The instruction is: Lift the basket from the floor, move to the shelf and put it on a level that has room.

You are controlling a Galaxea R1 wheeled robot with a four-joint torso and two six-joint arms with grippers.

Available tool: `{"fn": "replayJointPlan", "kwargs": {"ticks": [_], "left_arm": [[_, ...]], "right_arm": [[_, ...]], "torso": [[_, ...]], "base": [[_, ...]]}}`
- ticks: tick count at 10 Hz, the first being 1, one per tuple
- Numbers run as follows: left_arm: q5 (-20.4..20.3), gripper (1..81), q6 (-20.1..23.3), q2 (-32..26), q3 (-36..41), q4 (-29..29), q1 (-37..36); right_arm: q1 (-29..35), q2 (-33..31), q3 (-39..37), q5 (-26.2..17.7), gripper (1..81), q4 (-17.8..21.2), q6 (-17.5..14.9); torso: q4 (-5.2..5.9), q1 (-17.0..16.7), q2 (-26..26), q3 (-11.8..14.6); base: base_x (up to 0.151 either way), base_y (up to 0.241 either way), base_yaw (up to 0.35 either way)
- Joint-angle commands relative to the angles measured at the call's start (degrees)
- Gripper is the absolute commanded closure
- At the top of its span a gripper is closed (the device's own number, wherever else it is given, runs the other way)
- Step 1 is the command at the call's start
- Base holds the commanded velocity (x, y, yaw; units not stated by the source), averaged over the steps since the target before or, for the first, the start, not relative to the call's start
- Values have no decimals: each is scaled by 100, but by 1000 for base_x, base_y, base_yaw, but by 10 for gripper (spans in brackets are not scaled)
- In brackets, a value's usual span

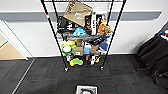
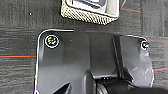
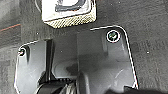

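1. Head view: the basket [image 1: 86,89] sat on the dark carpet [image 1: 45,75], in front of the shelf [image 1: 83,35], which stood against the wall and was crammed with toys and boxes.
2. Left wrist view: the basket [image 2: 85,15] lay on the carpet; finger state could not be told.
3. Right wrist view: the basket [image 3: 68,15] rested on the carpet; finger state could not be told.

Open carpet [image 1: 45,77] separates basket [image 1: 86,89] from shelf [image 1: 83,35].

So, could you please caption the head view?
Basket on dark carpet before the cluttered black wire shelf.
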Motion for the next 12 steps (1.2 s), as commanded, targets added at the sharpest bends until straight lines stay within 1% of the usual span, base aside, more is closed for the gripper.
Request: {"fn": "replayJointPlan", "kwargs": {"ticks": [1,3,11,12], "left_arm": [[309,10,4,-25,17,-26,-177],[318,10,4,-7,17,-18,-185],[353,10,4,19,17,-35,-159],[353,10,4,-16,26,-9,-159]], "right_arm": [[169,-87,-40,-314,10,-26,7],[161,-87,-58,-314,10,-27,7],[196,-78,-75,-323,10,44,7],[205,-70,-67,-323,10,44,7]], "torso": [[0,0,0,0],[0,2,0,0],[0,0,2,0],[0,369,-571,0]], "base": [[90,0,0],[74,0,0],[0,0,0],[0,0,0]]}}
